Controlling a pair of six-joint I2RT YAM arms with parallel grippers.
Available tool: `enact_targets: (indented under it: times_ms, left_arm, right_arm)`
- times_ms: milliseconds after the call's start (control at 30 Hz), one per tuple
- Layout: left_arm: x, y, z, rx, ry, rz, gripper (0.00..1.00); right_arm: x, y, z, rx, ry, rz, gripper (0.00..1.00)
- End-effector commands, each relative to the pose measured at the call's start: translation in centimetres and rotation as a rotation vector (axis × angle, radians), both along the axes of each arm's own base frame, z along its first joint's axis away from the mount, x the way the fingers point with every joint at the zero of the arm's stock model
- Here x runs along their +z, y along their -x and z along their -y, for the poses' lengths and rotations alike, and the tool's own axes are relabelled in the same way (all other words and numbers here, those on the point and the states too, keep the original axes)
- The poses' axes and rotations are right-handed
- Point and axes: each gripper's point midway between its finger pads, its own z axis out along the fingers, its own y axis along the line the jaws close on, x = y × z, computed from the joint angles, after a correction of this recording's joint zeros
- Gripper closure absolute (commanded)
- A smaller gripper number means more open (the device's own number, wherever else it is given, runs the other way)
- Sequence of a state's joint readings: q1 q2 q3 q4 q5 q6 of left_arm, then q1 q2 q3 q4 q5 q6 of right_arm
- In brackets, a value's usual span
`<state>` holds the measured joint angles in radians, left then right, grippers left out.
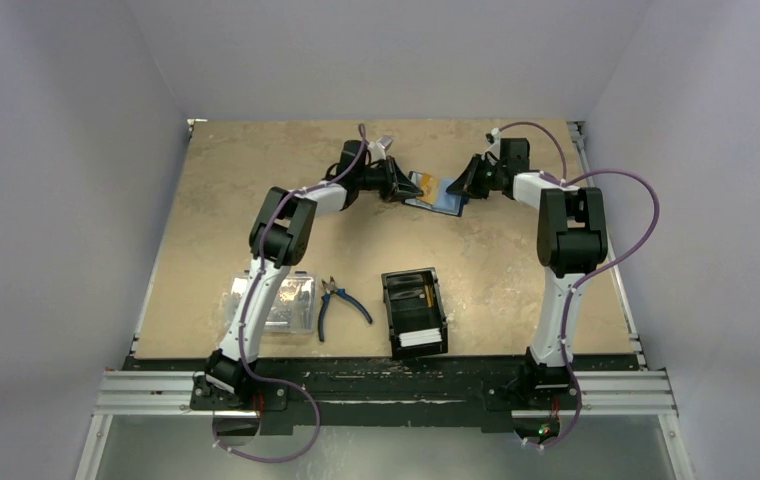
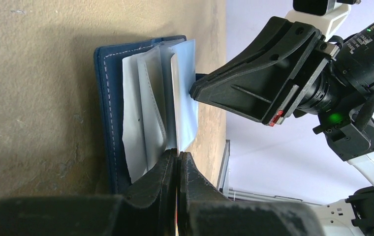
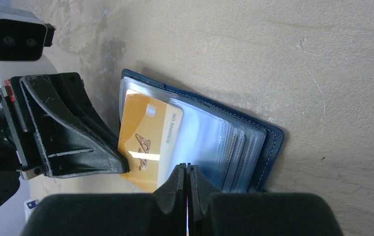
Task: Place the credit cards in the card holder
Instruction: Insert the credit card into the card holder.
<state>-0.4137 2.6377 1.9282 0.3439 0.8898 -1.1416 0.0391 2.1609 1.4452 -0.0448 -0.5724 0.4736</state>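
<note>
We slide orange card into card holder (image 1: 437, 193), far centre of surface (image 1: 246, 200): left end effector (image 2: 177, 156) on card, right end effector (image 3: 187, 168) on holder, both fully narrowed, likely so orange card (image 3: 143, 142) seats in sleeve (image 3: 200, 140).

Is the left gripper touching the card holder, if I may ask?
Touching: left wrist view shows the left gripper shut on the orange card, against the card holder's sleeve.

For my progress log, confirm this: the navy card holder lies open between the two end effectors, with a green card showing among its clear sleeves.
The colour is wrong: the card is orange-yellow, not green, as the right wrist view shows. Otherwise yes: the navy card holder lies open between the left end effector and the right end effector.
</note>
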Motion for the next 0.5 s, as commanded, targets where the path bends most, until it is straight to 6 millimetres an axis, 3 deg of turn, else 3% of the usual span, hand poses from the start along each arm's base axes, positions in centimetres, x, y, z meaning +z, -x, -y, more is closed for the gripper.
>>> enact_targets:
  times_ms: [0,267,400,467]
  left_arm:
    - [1.7,-0.2,1.6,-0.010,0.034,0.069,1.00]
    - [2.1,0.6,2.3,0.046,0.032,0.084,1.00]
    - [1.0,0.4,2.0,0.093,-0.031,0.082,1.00]
    - [0.7,0.4,2.0,0.100,-0.043,0.081,1.00]
  right_arm:
    - [-3.1,1.1,0.4,0.001,0.053,-0.077,1.00]
    - [-0.9,1.3,-0.7,0.000,-0.082,-0.073,1.00]
    - [1.1,1.1,0.2,-0.024,-0.083,-0.048,1.00]
    - [2.1,1.1,0.9,-0.043,-0.076,-0.033,0.94]
